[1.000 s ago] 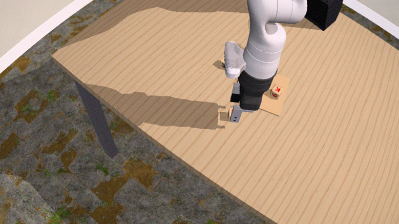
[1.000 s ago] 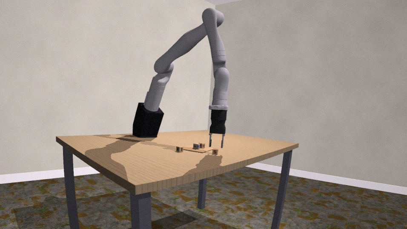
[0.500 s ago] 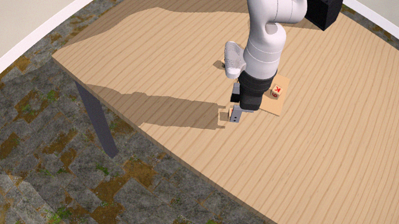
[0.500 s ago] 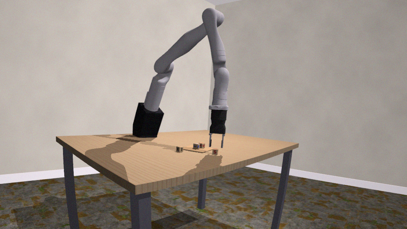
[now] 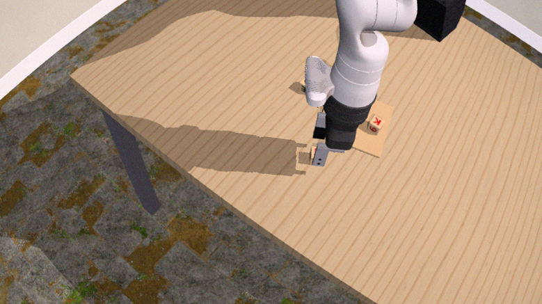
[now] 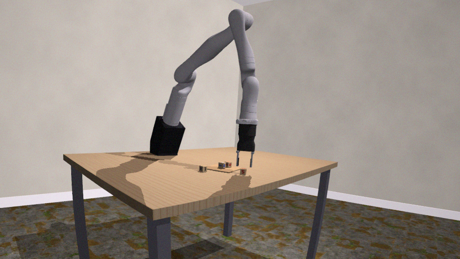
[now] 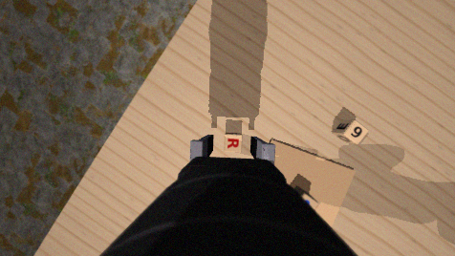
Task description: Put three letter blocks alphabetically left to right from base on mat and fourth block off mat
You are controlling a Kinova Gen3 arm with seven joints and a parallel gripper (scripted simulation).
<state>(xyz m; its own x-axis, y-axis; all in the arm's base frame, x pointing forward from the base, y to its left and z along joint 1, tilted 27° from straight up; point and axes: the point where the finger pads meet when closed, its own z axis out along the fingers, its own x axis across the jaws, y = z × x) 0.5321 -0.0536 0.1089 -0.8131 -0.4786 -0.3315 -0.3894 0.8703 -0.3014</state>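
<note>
My gripper (image 5: 320, 141) (image 6: 244, 166) is open, above the red R block; in the wrist view this block shows between the spread fingers. The R block (image 5: 313, 153) (image 6: 243, 171) (image 7: 232, 143) stands on the table beside the mat (image 5: 370, 147) (image 7: 317, 164), its R turned sideways in the wrist view. A block with a red K on top (image 5: 376, 123) stands on the mat. A second mat block, with blue marks (image 6: 222, 165) (image 7: 308, 202), is mostly hidden by the gripper in the wrist view. The block with a black 9 on top (image 6: 202, 168) (image 7: 357, 132) lies off the mat.
The robot's black base (image 5: 439, 11) (image 6: 167, 136) stands at the far side of the table. The table edge (image 7: 115, 120) runs to the left of the R block in the wrist view. Arm shadows cross the table. The arm hides part of the mat in the top view.
</note>
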